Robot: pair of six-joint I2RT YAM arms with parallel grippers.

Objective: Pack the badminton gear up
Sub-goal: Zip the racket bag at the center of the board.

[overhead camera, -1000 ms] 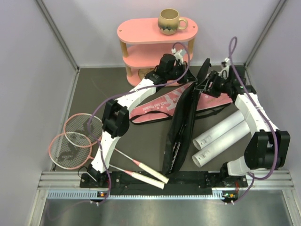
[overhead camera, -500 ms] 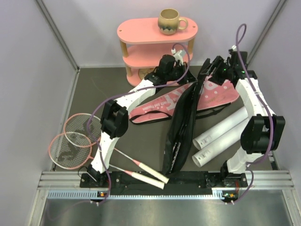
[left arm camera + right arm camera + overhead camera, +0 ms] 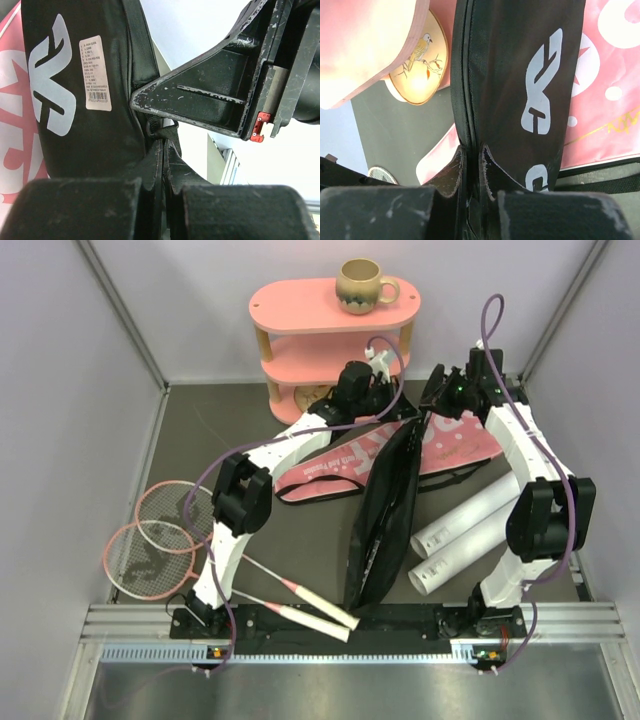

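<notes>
The black bag (image 3: pixel 385 510) stands on its edge across the middle of the table, over the pink bag (image 3: pixel 330 468). My left gripper (image 3: pixel 398 408) is shut on the black bag's far end. In the left wrist view the left gripper (image 3: pixel 164 146) pinches a black strap by the bag (image 3: pixel 85 100). My right gripper (image 3: pixel 437 400) is shut on the same end, and in the right wrist view the right gripper (image 3: pixel 472 150) clamps the bag's seam (image 3: pixel 520 75). Two white tubes (image 3: pixel 470 530) lie to the right. Two pink rackets (image 3: pixel 150 540) lie at the left.
A pink three-tier shelf (image 3: pixel 335 330) stands at the back with a beige mug (image 3: pixel 362 285) on top. A yellow round thing with a bird picture (image 3: pixel 417 60) sits by the shelf. Grey walls close in the left, right and back sides.
My right gripper has swung left to the top end of the black bag and shut on its edge. The left arm has held still, shut on the bag.
</notes>
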